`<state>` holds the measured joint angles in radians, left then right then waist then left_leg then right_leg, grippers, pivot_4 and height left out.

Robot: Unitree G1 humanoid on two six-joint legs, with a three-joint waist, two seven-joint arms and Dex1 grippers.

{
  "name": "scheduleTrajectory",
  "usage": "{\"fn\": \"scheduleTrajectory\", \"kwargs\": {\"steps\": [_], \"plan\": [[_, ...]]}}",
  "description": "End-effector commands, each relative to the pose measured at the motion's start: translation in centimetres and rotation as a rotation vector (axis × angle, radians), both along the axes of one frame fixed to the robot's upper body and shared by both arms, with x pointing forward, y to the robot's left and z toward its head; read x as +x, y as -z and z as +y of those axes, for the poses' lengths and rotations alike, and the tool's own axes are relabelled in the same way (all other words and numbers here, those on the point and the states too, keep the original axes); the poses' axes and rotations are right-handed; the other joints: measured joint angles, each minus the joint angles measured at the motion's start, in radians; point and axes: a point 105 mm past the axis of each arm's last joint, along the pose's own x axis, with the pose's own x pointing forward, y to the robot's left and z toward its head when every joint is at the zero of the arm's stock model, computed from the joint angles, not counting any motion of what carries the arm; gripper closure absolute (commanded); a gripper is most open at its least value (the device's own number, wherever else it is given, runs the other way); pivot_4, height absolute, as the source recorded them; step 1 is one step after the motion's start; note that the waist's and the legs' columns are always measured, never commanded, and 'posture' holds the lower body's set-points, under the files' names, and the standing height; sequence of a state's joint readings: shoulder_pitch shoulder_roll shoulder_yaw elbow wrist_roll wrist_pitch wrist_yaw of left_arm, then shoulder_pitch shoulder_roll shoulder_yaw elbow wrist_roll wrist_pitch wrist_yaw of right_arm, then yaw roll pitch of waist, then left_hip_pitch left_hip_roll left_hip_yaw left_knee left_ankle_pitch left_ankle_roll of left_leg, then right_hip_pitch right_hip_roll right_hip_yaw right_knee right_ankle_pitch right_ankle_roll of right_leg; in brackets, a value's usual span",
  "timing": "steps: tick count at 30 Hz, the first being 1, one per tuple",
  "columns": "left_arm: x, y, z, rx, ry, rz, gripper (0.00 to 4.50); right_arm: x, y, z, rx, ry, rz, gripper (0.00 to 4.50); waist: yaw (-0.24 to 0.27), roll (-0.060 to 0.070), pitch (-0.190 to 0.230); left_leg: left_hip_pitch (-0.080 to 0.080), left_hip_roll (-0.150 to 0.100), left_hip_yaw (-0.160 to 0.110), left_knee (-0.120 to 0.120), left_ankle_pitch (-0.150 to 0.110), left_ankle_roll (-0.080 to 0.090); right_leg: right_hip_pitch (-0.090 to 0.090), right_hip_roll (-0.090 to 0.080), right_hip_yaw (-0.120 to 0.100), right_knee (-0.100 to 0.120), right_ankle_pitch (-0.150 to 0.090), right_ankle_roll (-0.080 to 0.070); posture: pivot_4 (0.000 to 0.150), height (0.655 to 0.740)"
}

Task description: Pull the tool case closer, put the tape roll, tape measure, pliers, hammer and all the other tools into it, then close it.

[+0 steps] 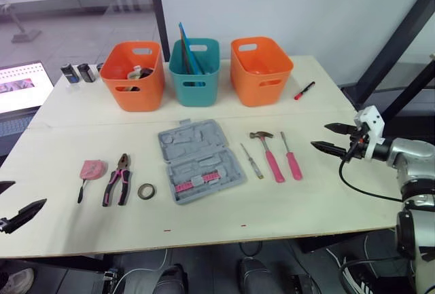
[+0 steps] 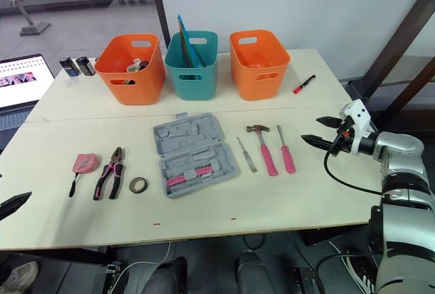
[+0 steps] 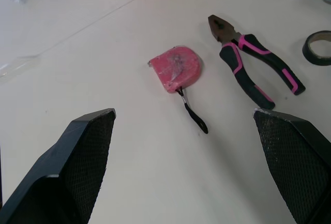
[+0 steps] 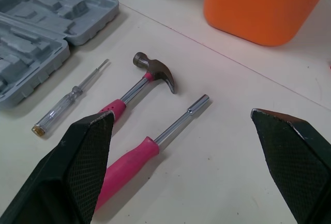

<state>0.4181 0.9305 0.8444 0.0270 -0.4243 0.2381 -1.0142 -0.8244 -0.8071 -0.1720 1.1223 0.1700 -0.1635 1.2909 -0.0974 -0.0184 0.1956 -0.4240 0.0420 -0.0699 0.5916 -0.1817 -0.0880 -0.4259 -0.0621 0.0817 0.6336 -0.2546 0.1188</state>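
Grey plastic tool case (image 1: 199, 160) lies open at the frame's centre, with the pink tape measure (image 1: 92, 170), pink-and-black pliers (image 1: 118, 178) and dark tape roll (image 1: 146, 191) to its left and the pink-handled hammer (image 1: 268, 153) to its right. The left gripper (image 1: 15, 200) at lower left and the right gripper (image 1: 319, 136) at the right edge both gape wide, holding nothing.

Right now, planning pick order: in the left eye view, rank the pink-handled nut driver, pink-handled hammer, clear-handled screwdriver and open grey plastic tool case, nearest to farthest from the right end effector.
1. Pink-handled nut driver, just left of the right end effector.
2. Pink-handled hammer, next leftward.
3. Clear-handled screwdriver, further left.
4. Grey plastic tool case, table centre.
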Motion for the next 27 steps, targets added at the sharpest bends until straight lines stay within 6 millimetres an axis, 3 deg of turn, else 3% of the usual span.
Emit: {"fn": "scheduleTrajectory", "kwargs": {"steps": [1, 15, 20, 27], "plan": [[-0.1, -1.0, 0.4, 0.036, 0.011, -0.019, 0.03, -0.3, -1.7, -0.9, -0.011, 0.014, -0.063, 0.00, 0.000, 0.000, 0.000, 0.000, 0.000, 0.000, 0.000, 0.000, 0.000, 0.000, 0.000, 0.000, 0.000, 0.000, 0.000, 0.150, 0.7364], [0.6, -1.1, -0.5, 0.009, 0.058, -0.005, 0.03, -0.7, -1.2, -0.7, -0.033, -0.022, -0.002, 0.00, 0.001, 0.000, 0.000, 0.000, 0.000, 0.000, 0.000, 0.000, 0.000, 0.000, 0.000, 0.000, 0.001, 0.000, 0.000, 0.150, 0.7364], [0.8, -2.4, -1.7, -0.011, 0.100, -0.031, 0.03, -0.9, -2.0, 1.4, -0.022, -0.125, 0.050, 0.00, 0.002, 0.000, 0.000, 0.000, 0.000, 0.000, 0.000, 0.000, 0.000, 0.000, 0.000, 0.000, 0.002, 0.000, 0.000, 0.150, 0.7364], [1.3, -1.8, -6.9, -0.056, 0.256, 0.026, 0.03, -0.8, -4.1, 6.6, -0.033, -0.287, 0.068, 0.00, 0.002, 0.000, 0.000, 0.001, 0.000, 0.000, 0.001, 0.000, 0.000, 0.000, 0.000, 0.000, 0.003, 0.000, 0.000, 0.150, 0.7364]]}}
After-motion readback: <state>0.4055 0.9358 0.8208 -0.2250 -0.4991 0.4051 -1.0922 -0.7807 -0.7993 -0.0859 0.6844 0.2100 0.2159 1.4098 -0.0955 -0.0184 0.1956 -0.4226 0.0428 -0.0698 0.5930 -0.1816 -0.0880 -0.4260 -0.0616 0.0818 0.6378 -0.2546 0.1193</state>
